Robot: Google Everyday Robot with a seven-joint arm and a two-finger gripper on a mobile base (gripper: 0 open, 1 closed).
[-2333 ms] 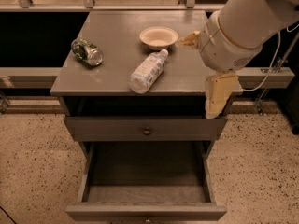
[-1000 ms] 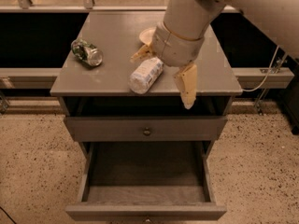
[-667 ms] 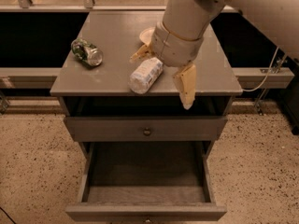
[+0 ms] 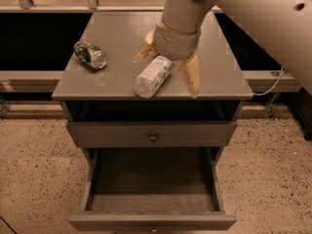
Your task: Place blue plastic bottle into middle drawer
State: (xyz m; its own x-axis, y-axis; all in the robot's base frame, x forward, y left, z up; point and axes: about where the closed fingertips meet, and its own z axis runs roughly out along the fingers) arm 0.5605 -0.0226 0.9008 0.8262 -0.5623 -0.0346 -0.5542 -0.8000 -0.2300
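The blue plastic bottle (image 4: 153, 76) lies on its side on the cabinet top (image 4: 117, 30), near the front edge, cap end pointing away under my arm. My gripper (image 4: 165, 73) hangs over the bottle's far end, open, with one tan finger (image 4: 142, 52) to its left and the other finger (image 4: 191, 74) to its right. The fingers straddle the bottle without closing on it. The middle drawer (image 4: 153, 180) is pulled out and its plain grey inside is bare.
A crushed green-patterned can (image 4: 90, 54) lies on the cabinet top at the left. The upper drawer front with a small round knob (image 4: 153, 137) is shut. My large arm (image 4: 253, 13) fills the upper right. Speckled floor surrounds the cabinet.
My arm swung from the cabinet's right side leftward over the bottle, then settled a little lower around it. The bottle, can and drawer have not moved.
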